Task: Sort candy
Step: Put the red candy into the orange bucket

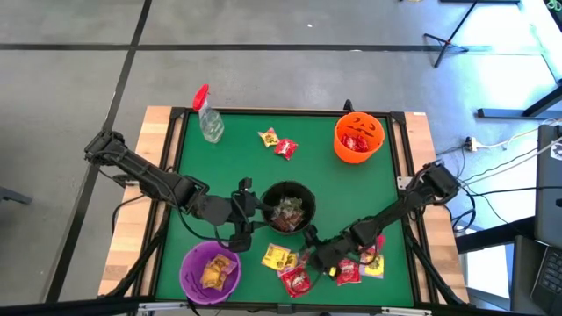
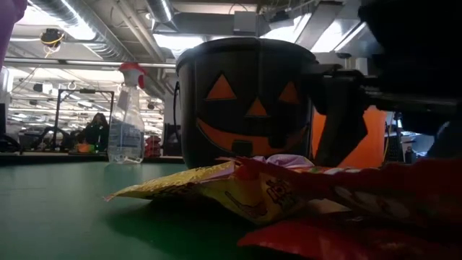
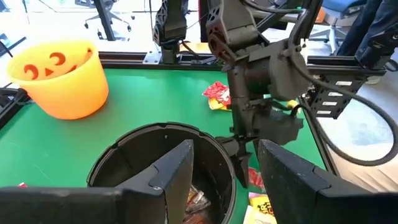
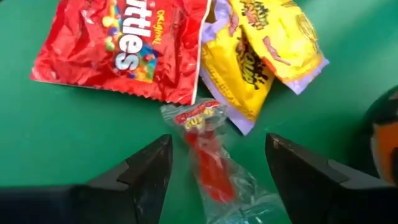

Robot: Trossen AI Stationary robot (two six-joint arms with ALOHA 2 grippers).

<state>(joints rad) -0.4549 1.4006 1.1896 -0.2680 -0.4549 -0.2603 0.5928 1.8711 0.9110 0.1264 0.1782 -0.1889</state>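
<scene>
Right now the green table (image 1: 193,202) carries 3 bowls: a black pumpkin bucket (image 1: 288,208) in the middle w/ mixed candy inside, an orange bucket (image 1: 358,137) at the far right corner holding red packets, and a purple bowl (image 1: 210,271) at the near left holding yellow ones. So sorting looks partly done, by kind, I'd say.

Left gripper (image 3: 224,168) hangs over the black bucket's near-left rim, fingers parted a fair way, nothing between them; it seems to be waiting.

Right gripper (image 4: 217,165) is the one at work, low over the loose pile near the front edge, just beside the black bucket. Its fingers stand wide, 1 on each side of a small clear-wrapped red candy (image 4: 208,158) lying flat on the table, not yet gripped. Just beyond it lie a big red Skittles packet (image 4: 124,43) and 2 yellow packets (image 4: 258,50), overlapping each other.

2 more packets (image 1: 277,143) sit well apart, toward the far edge.

Step in hand, as I read it: picking that red candy. Next move prob. calls for dropping a bit lower, closing squarely on it w/o snagging the yellow packet's edge, then carrying it to the black bucket.
</scene>
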